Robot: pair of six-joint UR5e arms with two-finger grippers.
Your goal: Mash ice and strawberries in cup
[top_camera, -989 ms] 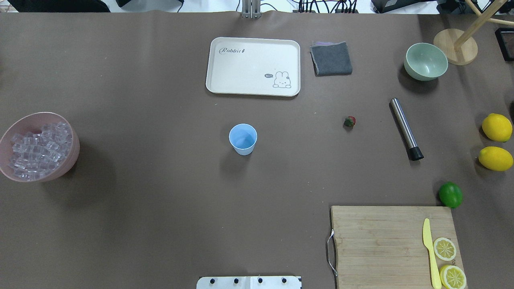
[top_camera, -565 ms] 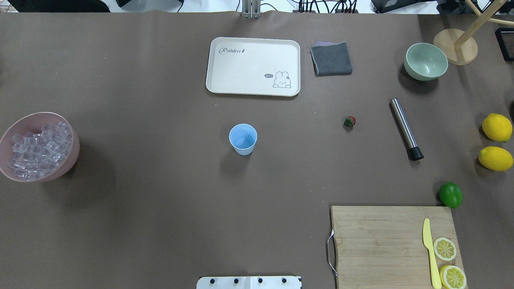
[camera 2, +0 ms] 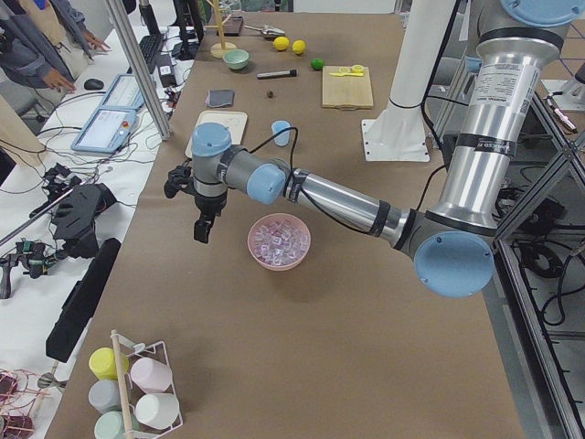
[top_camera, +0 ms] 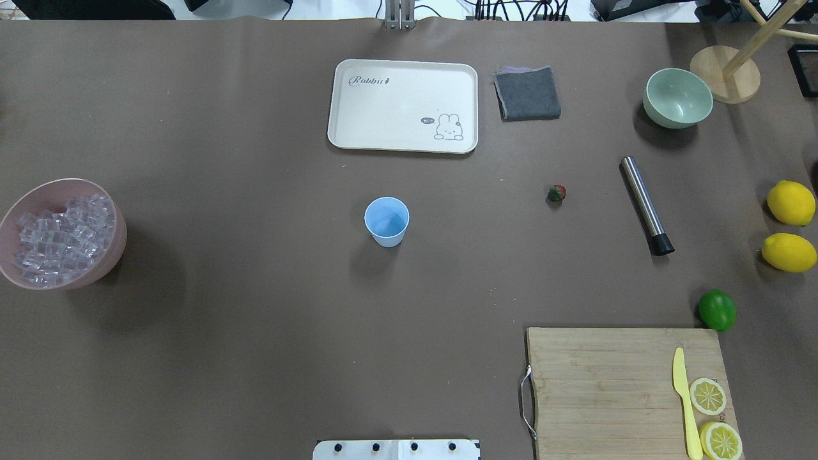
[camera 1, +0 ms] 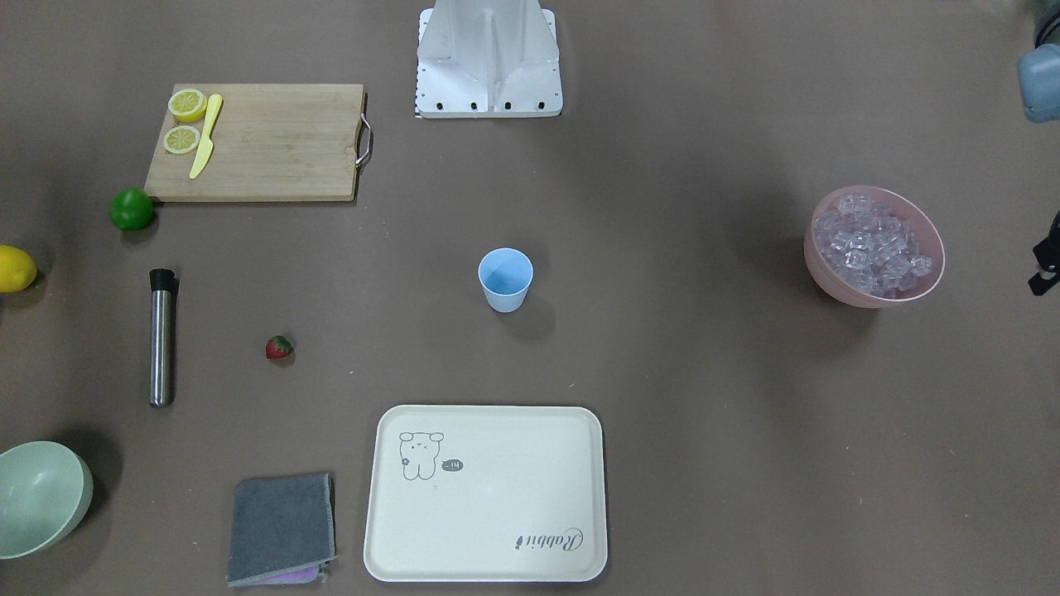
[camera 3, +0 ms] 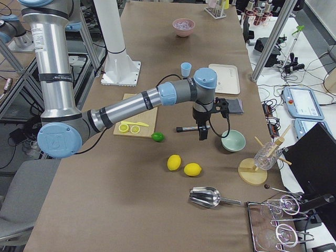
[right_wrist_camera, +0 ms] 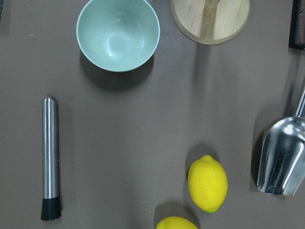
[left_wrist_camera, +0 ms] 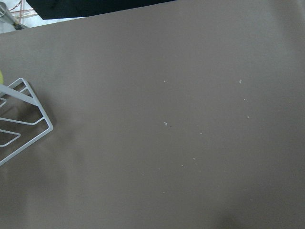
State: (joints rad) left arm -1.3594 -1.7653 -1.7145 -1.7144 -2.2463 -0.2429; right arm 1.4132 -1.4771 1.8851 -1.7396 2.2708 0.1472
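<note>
The light-blue cup stands upright mid-table and looks empty; it also shows in the front view. The strawberry lies on the table to its right. The ice fills a pink bowl at the left edge. Neither gripper shows in the overhead view. In the exterior left view my left gripper hangs beside the pink bowl. In the exterior right view my right gripper hangs over the table near a steel muddler. I cannot tell whether either is open or shut.
A cream tray and a grey cloth lie at the back. A pale green bowl, two lemons, a lime and a cutting board with a knife are on the right. A metal scoop lies nearby.
</note>
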